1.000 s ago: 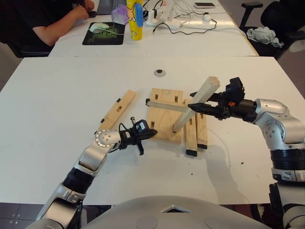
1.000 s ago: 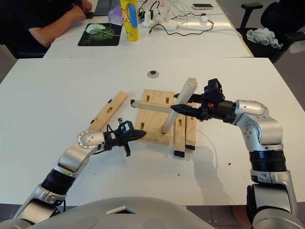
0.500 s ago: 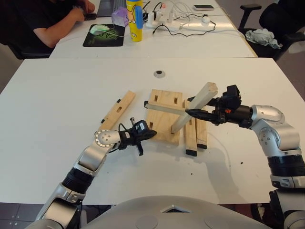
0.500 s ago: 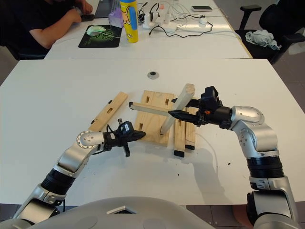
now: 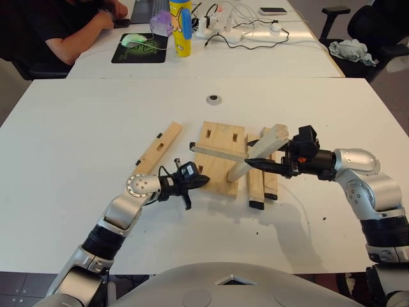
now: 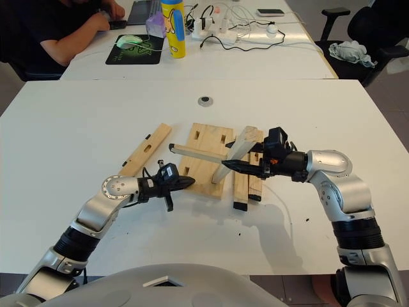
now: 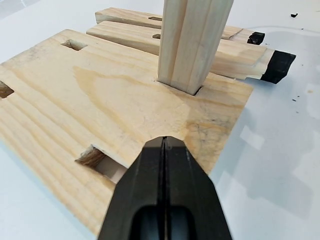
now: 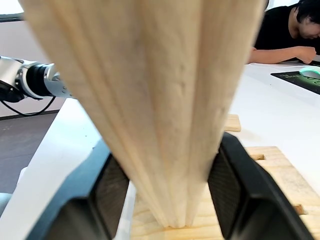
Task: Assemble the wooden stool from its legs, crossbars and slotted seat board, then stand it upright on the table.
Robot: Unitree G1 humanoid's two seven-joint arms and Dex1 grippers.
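Leg [image 5: 267, 139] clamped in the right jaws, tilted, foot in the board's [image 5: 222, 171] slot just beyond the closed, empty left jaws: straighten it, press straight down, left pinning the board.

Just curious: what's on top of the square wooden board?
A tilted leg, held by the right gripper, stands in one slot, a crossbar jutting from it. That slot's inside is covered.

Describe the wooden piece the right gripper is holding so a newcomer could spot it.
On the white table, find the slotted seat board in the middle. One leg rises from its right side, clamped by the right gripper. Unlike the pieces lying flat beside it, it leans tilted.
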